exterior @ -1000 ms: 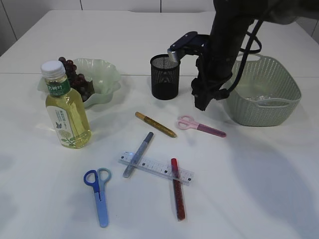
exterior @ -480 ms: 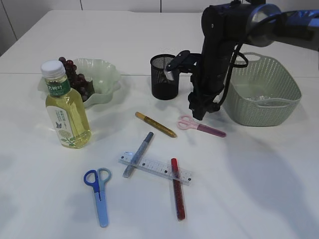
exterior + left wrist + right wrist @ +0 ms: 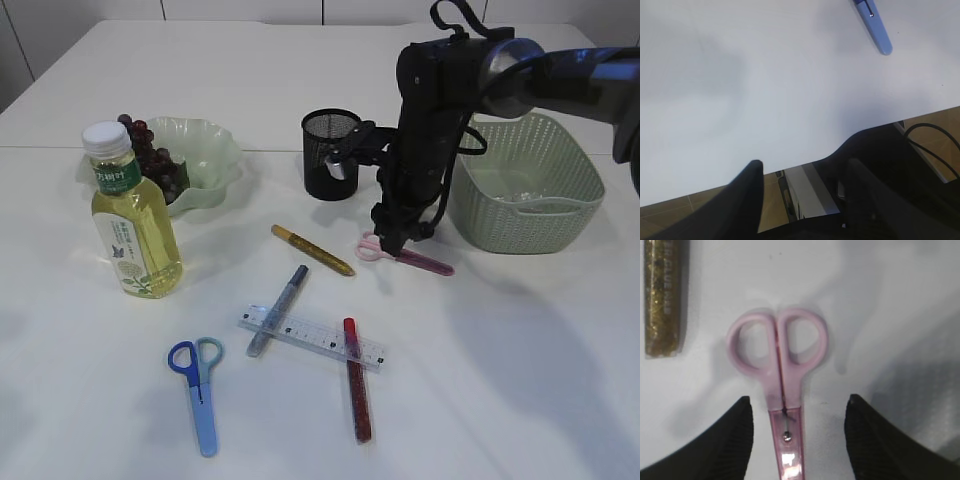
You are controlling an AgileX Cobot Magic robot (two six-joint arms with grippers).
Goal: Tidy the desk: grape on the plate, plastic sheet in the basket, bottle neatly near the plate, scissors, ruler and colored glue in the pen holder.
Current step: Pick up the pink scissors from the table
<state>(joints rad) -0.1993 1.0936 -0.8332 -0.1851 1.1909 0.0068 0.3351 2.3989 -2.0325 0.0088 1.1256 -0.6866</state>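
Hovering my right gripper (image 3: 797,435), jaws spread, astride the pink scissors (image 3: 781,385) lying flat near the holder (image 3: 331,155); stiff, light, slick plastic, so I'd pinch at the pivot.

The exterior view looks down at a slant across the surface (image 3: 520,380). The right wrist view hangs close above the pink scissors (image 3: 780,365), shared with the exterior view (image 3: 405,255). The left wrist view faces the surface's edge.
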